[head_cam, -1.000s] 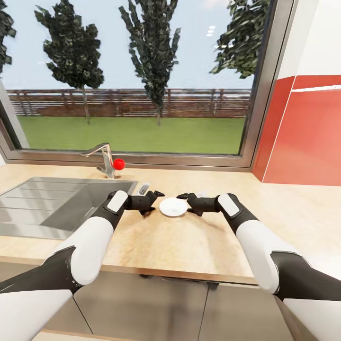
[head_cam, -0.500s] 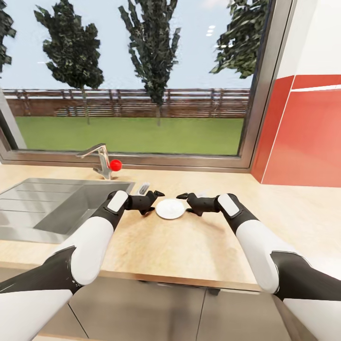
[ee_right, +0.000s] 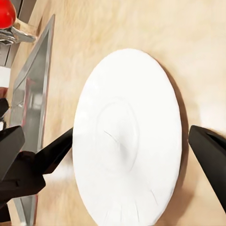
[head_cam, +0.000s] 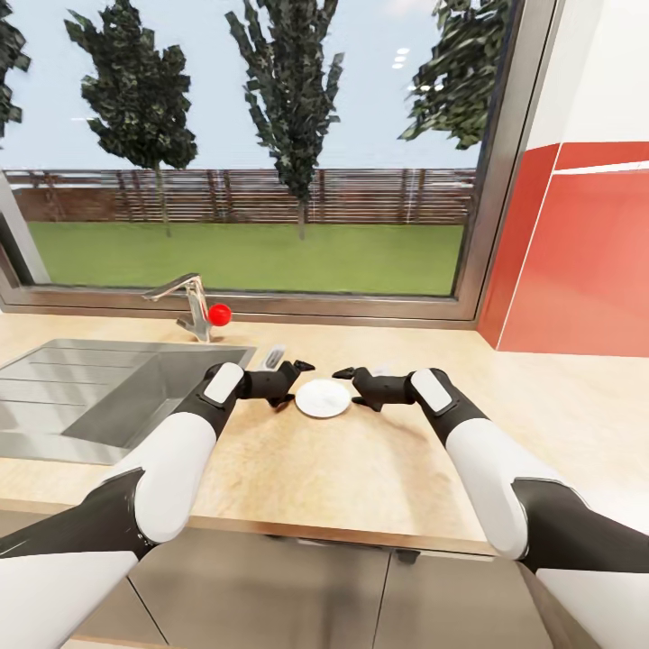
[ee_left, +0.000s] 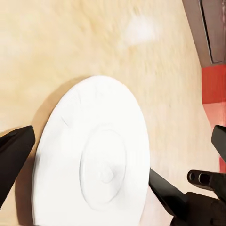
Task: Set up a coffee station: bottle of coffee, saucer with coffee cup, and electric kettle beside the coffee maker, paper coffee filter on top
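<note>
The saucer (head_cam: 323, 397), a small flat white plate, lies on the beige countertop (head_cam: 379, 460) just right of the sink. My left gripper (head_cam: 294, 385) sits at its left edge and my right gripper (head_cam: 351, 388) at its right edge, both open with the fingers spread either side of the rim. The left wrist view has the saucer (ee_left: 94, 160) between black fingers (ee_left: 14, 155). In the right wrist view the saucer (ee_right: 129, 134) sits close up, with one of my fingers (ee_right: 212, 150) beside its rim. The coffee maker, bottle of coffee, paper coffee filter, coffee cup and electric kettle are out of view.
An inset grey sink (head_cam: 99, 397) lies to the left, with a tap (head_cam: 185, 302) and a red knob (head_cam: 219, 315) behind it. A large window runs along the back. A red wall panel (head_cam: 577, 261) stands at the right, with bare worktop in front of it.
The whole picture shifted slightly, so the camera moved. My right gripper edged a little closer to the saucer. Both grippers stay open and the saucer stays on the countertop.
</note>
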You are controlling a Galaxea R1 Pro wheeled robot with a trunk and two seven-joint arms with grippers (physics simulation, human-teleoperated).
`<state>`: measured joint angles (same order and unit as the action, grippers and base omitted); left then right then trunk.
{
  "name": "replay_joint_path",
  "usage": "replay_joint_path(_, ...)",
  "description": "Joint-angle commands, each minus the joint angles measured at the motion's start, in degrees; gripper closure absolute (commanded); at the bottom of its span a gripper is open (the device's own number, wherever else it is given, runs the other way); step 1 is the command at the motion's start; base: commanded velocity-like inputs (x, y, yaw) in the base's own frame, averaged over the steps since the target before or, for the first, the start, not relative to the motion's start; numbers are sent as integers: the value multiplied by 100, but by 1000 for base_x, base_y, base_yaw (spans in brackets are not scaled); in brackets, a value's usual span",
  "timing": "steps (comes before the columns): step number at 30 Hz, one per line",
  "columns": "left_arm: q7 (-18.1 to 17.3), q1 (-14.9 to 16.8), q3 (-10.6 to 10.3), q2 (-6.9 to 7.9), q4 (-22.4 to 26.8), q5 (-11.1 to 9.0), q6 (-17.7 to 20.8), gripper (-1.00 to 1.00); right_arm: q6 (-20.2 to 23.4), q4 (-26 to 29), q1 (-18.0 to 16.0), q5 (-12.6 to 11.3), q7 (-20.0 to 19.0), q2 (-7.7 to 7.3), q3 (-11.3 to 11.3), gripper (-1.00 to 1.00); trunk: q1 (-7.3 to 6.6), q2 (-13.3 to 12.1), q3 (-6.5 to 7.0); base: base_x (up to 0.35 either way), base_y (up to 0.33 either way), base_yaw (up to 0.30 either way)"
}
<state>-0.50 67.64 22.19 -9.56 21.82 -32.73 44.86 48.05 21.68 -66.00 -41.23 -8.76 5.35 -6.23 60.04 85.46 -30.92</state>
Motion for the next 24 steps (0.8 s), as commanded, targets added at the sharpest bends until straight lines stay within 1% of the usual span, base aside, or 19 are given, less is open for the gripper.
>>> replay_joint_path(1, -20, 3, 35, -5, 2, 74, 29, -100, 38, -7, -1, 124, -12, 9, -27, -100, 0, 3, -8, 0, 0, 0)
replay_joint_path(11, -97, 3, 40, -8, -10, 74, 29, -100, 38, -14, -1, 124, -12, 49, -20, -100, 0, 3, -8, 0, 0, 0)
replay_joint_path(13, -99, 3, 40, -10, -11, 74, 30, -100, -91, -18, -1, 124, -12, 55, -19, -100, 0, 3, -8, 0, 0, 0)
replay_joint_path(20, -100, 3, 32, -11, -17, 74, 32, -100, -221, -23, -1, 124, -12, 61, -19, -100, 0, 3, -8, 0, 0, 0)
replay_joint_path(23, -100, 3, 31, -11, -19, 74, 32, -100, -234, -23, -1, 124, -15, 88, -19, -100, 0, 3, -8, 0, 0, 0)
replay_joint_path(24, -100, 3, 31, -11, -20, 74, 32, -100, -241, -23, -1, 124, -19, 119, -19, -100, 0, 3, -8, 0, 0, 0)
